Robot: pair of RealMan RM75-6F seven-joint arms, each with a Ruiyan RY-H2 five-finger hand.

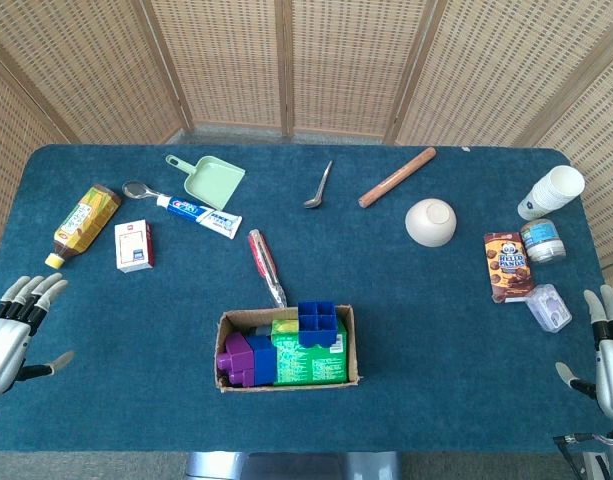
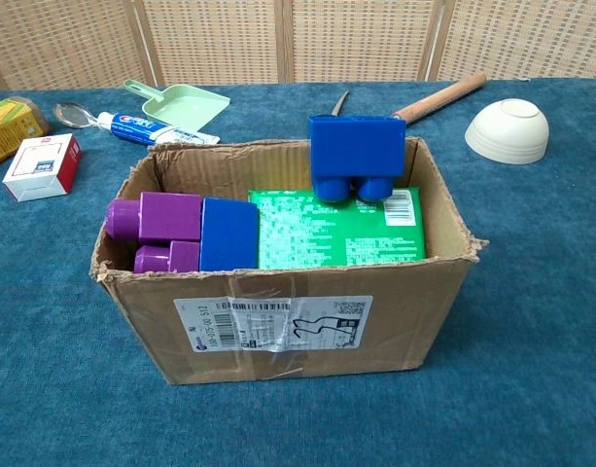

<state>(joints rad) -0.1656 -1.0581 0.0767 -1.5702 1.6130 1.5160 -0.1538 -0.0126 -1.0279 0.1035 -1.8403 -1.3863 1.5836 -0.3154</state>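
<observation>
The left hand (image 1: 14, 335) hovers at the desk's (image 1: 446, 330) near left edge, fingers spread, holding nothing; closest to it lie a tea bottle (image 1: 84, 222) and a small white-and-red box (image 1: 134, 246). The right hand (image 1: 608, 360) hovers at the near right edge, fingers apart and empty, just beside a clear plastic container (image 1: 548, 307) and a biscuit packet (image 1: 507, 266). A cardboard box (image 2: 278, 311) of toy blocks sits centrally between them.

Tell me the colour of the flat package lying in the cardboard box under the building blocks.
Green package, with white print; clearest in the chest view.
</observation>
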